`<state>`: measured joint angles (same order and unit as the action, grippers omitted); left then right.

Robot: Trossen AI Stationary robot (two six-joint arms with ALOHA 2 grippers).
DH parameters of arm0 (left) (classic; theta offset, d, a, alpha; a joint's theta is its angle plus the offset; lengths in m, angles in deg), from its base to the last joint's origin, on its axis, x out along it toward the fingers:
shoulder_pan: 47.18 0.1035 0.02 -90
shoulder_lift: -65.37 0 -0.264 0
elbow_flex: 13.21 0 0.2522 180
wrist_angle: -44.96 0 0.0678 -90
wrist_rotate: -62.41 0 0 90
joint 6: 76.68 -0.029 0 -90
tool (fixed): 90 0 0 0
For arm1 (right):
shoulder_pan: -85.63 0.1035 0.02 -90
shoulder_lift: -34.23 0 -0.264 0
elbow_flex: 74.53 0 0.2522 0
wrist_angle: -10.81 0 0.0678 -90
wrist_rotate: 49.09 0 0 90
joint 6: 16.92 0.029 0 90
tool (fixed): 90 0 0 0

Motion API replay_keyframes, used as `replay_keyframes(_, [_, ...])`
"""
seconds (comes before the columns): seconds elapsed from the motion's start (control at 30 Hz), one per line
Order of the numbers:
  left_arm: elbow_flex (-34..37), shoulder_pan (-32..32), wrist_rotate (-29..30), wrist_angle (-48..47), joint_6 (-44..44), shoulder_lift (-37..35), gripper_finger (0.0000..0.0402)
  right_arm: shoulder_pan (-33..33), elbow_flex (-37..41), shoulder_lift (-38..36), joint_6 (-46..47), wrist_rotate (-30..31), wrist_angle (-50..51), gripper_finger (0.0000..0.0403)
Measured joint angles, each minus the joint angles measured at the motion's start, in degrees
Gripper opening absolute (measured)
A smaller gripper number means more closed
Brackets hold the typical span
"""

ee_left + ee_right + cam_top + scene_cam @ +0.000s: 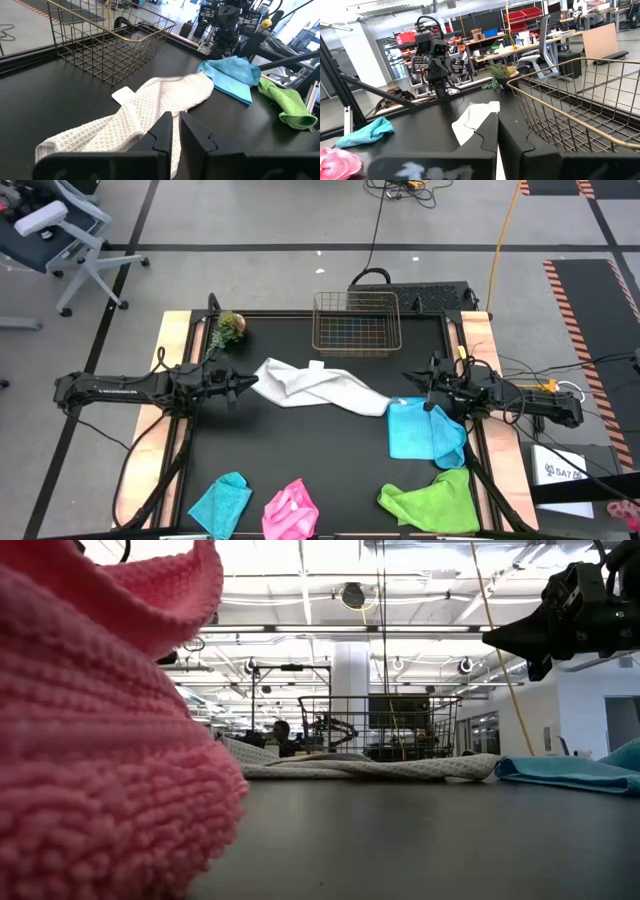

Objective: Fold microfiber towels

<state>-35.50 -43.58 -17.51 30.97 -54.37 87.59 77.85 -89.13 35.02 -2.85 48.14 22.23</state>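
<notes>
High view, bench: black bench (300,460) with a wire basket (356,322) at the far edge and a small plant (229,329) near the far left corner.
High view, white towel: white towel (318,386) lies rumpled mid-bench, stretched from my left end effector toward the sky blue towel.
High view, other towels: sky blue towel (424,430) on the right side; lime green towel (434,501) at the near right; hot pink towel (291,513) and teal towel (221,502) at the near edge, side by side.
High view, my left end effector: left end effector (250,385) sits at the white towel's left end, fingers nearly together; I cannot tell whether cloth is pinched.
High view, my right end effector: right end effector (408,379) is beside the white towel's right end, over the blue towel's far corner.
Low view: hot pink towel (100,740) fills the left foreground; white towel (370,768) lies flat in the distance before the basket (375,725); my right end effector (497,638) is above the bench, pressed together, holding nothing.
Left wrist view: my fingers (162,137) stand close with a thin gap, over the white towel (145,117); blue towel (231,75) and green towel (287,102) beyond.
Right wrist view: my fingers (487,135) pressed together; white towel (472,117), teal towel (367,131), basket (575,110) ahead.
</notes>
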Motion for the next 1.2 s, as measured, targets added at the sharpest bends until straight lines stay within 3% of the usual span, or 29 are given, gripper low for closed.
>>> replay_keyframes(1.2, [0.0, 0.0, 0.0, 1.7, 2.0, 0.0, 0.0033, 0.0, 0.0, 0.0, 0.0, 0.1, -0.1, 0.0])
